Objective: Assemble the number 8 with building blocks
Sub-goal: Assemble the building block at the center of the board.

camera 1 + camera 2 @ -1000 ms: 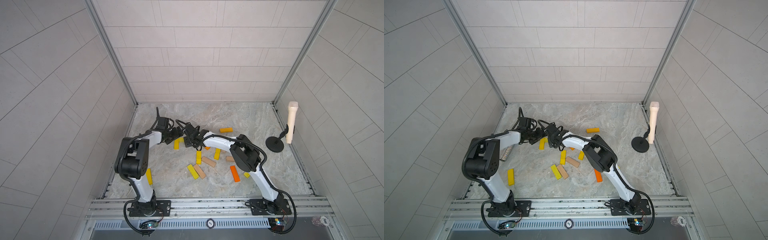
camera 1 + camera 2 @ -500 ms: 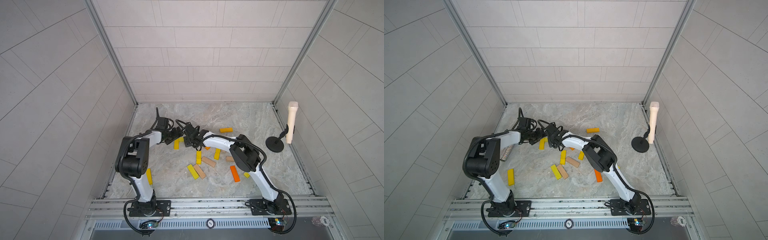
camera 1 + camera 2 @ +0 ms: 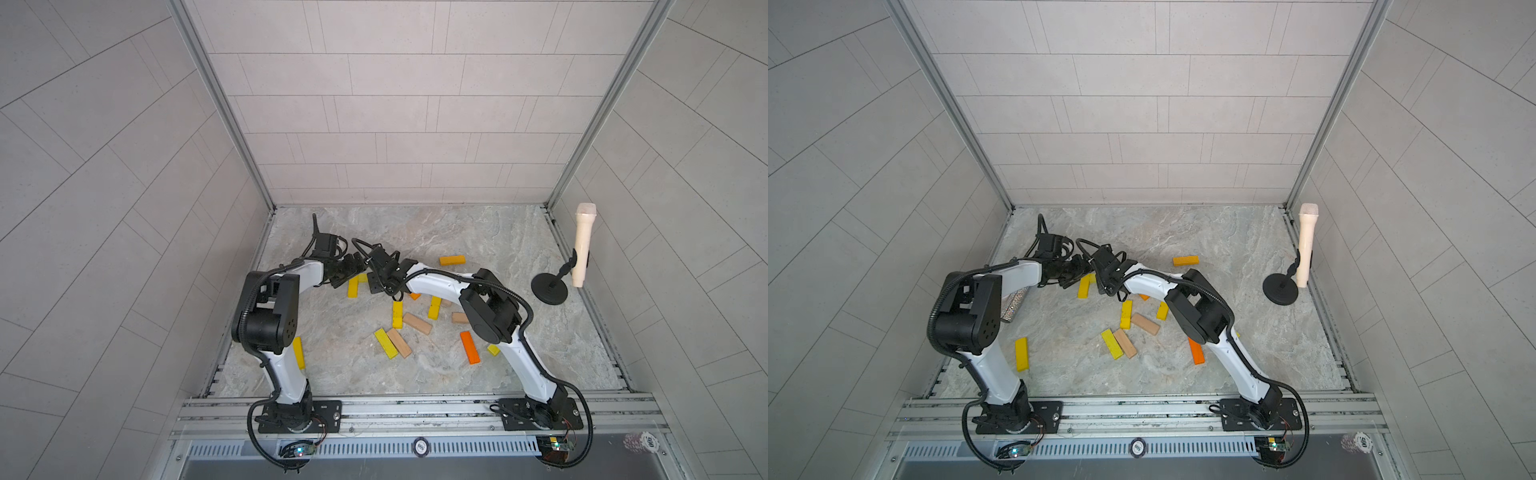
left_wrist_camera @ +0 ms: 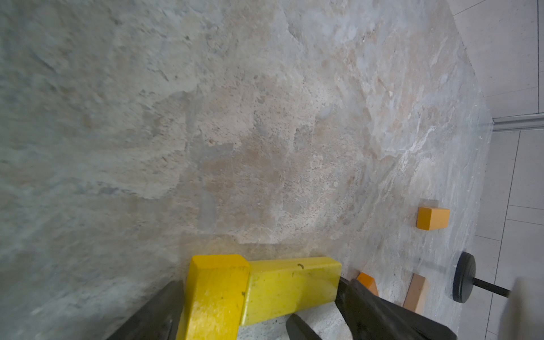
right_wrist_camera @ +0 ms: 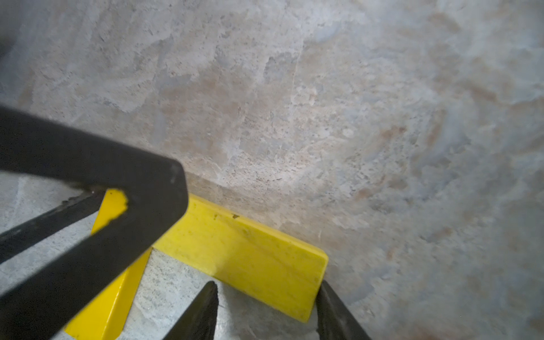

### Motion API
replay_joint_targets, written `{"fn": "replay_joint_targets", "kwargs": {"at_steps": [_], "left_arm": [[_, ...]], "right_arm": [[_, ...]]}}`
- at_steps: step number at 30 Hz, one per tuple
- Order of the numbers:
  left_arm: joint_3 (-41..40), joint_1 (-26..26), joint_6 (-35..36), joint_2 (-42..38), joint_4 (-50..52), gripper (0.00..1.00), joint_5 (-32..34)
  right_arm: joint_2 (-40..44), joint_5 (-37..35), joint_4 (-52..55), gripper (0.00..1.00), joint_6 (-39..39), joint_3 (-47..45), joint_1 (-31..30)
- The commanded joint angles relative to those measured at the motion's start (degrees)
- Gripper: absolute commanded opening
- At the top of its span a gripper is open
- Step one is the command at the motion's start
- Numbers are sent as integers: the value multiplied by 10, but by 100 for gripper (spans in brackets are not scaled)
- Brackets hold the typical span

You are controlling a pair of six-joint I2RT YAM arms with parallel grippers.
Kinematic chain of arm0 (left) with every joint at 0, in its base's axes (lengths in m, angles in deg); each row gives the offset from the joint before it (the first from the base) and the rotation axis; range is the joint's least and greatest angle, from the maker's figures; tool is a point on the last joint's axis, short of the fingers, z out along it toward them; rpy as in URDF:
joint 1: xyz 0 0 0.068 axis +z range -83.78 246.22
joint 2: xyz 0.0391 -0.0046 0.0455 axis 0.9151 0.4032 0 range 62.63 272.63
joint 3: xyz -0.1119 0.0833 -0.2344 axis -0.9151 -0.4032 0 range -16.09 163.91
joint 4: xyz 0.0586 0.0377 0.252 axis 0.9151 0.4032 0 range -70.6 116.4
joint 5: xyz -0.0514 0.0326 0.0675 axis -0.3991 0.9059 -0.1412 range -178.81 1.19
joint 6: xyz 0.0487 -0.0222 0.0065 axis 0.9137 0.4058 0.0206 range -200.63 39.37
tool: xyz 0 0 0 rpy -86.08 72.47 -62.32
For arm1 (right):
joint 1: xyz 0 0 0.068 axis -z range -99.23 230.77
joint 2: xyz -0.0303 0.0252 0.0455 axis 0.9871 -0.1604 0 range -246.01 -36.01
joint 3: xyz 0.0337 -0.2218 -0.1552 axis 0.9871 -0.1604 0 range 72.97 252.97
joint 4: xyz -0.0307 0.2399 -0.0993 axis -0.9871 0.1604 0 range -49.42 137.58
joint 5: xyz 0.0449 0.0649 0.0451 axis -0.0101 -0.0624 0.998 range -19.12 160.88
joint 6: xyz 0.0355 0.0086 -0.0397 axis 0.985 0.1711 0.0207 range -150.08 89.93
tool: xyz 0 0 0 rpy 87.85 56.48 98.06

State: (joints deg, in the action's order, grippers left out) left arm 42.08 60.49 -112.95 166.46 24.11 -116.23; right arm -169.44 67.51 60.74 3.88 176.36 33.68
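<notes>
In both top views a marbled stone floor (image 3: 415, 374) is seen, and the building blocks (image 3: 417, 323) are scattered over its middle. They are flat rectangular bars, painted yellow or orange or left as bare tan wood. Toward the back left a yellow bar (image 3: 353, 286) and a second yellow bar (image 3: 363, 277) are laid end to side as an L. The left gripper (image 3: 348, 269) and right gripper (image 3: 377, 284) are held close together over them.

In the left wrist view the L is shown close. Its paint is glossy, scuffed and speckled, and its corners are crisp. A matte black finger (image 4: 156, 315) is set against the outer side of the yellow bar. The left jaws are spread wide and nothing is seen clamped.

In the right wrist view two black fingertips (image 5: 203, 309) are placed about the free end of the second yellow bar, one at its long face and one at its short end. Whether it is pinched or freed cannot be told.
</notes>
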Motion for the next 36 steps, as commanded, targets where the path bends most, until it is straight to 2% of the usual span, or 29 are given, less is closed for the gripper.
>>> {"fn": "replay_joint_targets", "kwargs": {"at_steps": [1, 11, 20, 30, 36], "left_arm": [[8, 3, 8, -6, 8, 90, 6], [-30, 3, 11, -72, 21, 93, 36], [-108, 1, 12, -170, 25, 100, 41], [-213, -13, -4, -328, 46, 100, 26], [-268, -32, -29, -417, 69, 100, 22]], "right_arm": [[-11, 0, 4, 58, 9, -10, 2], [41, 4, -30, 68, -25, -71, -13], [135, -16, -53, 72, -57, -174, -33], [251, -14, -82, 71, -88, -315, -38], [279, -5, -84, 68, -103, -367, -21]]}}
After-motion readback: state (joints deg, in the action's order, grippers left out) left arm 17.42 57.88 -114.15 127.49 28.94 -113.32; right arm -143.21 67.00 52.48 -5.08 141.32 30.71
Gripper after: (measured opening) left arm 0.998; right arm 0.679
